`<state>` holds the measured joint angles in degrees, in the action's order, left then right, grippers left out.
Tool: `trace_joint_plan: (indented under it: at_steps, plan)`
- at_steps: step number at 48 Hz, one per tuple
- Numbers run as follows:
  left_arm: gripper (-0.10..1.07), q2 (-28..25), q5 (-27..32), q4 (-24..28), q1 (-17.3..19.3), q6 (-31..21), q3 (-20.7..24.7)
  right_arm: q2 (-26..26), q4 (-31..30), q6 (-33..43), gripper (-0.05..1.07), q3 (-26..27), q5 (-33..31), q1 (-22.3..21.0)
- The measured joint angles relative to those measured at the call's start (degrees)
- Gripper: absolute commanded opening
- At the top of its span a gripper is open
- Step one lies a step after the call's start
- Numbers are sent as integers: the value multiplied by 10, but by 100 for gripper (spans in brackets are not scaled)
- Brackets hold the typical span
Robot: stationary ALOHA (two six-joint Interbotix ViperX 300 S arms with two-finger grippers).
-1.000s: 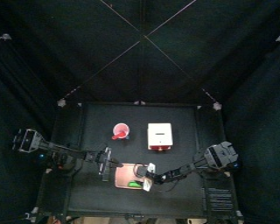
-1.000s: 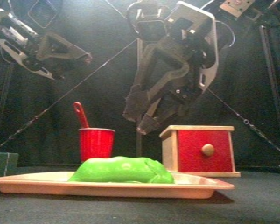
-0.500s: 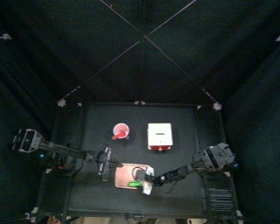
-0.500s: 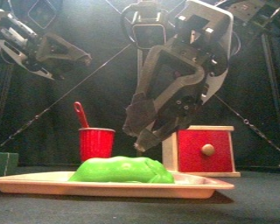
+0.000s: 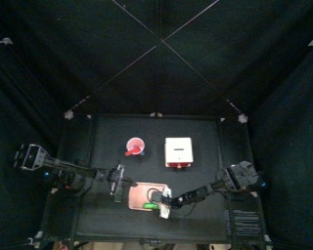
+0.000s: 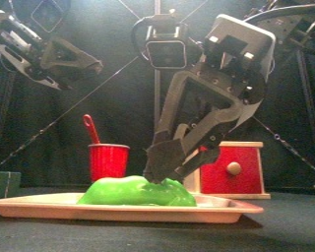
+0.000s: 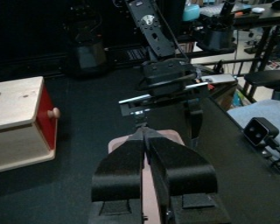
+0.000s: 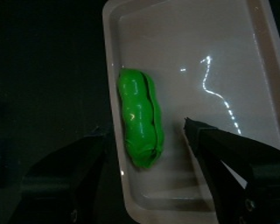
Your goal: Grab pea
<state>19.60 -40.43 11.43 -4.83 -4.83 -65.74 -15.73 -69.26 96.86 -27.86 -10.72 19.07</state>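
Bench [image 5: 107, 132] carries pink tray [image 6: 68, 207] at front edge. Right arm reaches in over tray; left arm rests beside tray, nose toward it. Right end effector [image 6: 173, 177] released, jaws spread wide, hanging just above pea [image 6: 137, 191]. Left end effector [image 7: 149, 162] clenched, holding nothing. Pea, bright green pod, lies inside tray near one long wall, long axis along tray's length. Right wrist view: pea [image 8: 140, 118] sits between the spread jaws, pod running lengthwise between them. Judgement: right arm nearer; straight drop, then close across pod's narrow width.
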Motion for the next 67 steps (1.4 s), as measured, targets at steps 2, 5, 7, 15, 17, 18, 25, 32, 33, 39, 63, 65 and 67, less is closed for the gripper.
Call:
trace_joint_plan:
  at_steps: [2, 5, 7, 15, 17, 18, 25, 32, 33, 39, 63, 65, 67]
  plan:
    - [43, 0, 1, 0, 0, 0, 0, -3, 1, 0, 93, 0, 0, 0]
    - [43, 0, 0, 0, 0, 0, 0, -7, 1, 0, 91, 2, 0, -1]
    - [43, 0, 0, 0, 0, -1, 1, -10, 1, 1, 90, 4, 0, -1]
    - [43, 0, 0, 0, 0, -1, 0, -15, 1, 0, 86, 9, 1, -2]
    - [43, 0, 0, 0, -1, -1, 0, -16, 1, 0, 85, 10, 0, -2]
    - [43, 0, 0, 0, 0, -1, 0, -16, 2, 0, 85, 10, 0, -2]
    - [43, 0, 0, 0, 0, -1, 0, -19, 2, 0, 85, 10, 1, -2]
    - [43, 0, 1, 0, 0, -1, 0, -22, 1, 0, 85, 10, 0, -2]
    - [43, 0, 0, -1, 0, 0, 0, -22, 1, 1, 85, 10, 1, -2]
    - [43, 0, 0, 0, 0, -1, 0, -22, 0, 1, 82, 10, 1, -2]
    - [43, 0, 0, -7, 0, -1, 0, -21, 5, 0, 66, 12, 0, -5]
    - [43, 0, 0, -7, 0, -1, 0, -19, 5, 1, 66, 13, 0, -5]
    - [43, 0, 0, -8, 0, -1, 0, -15, 4, 1, 66, 12, 0, -6]
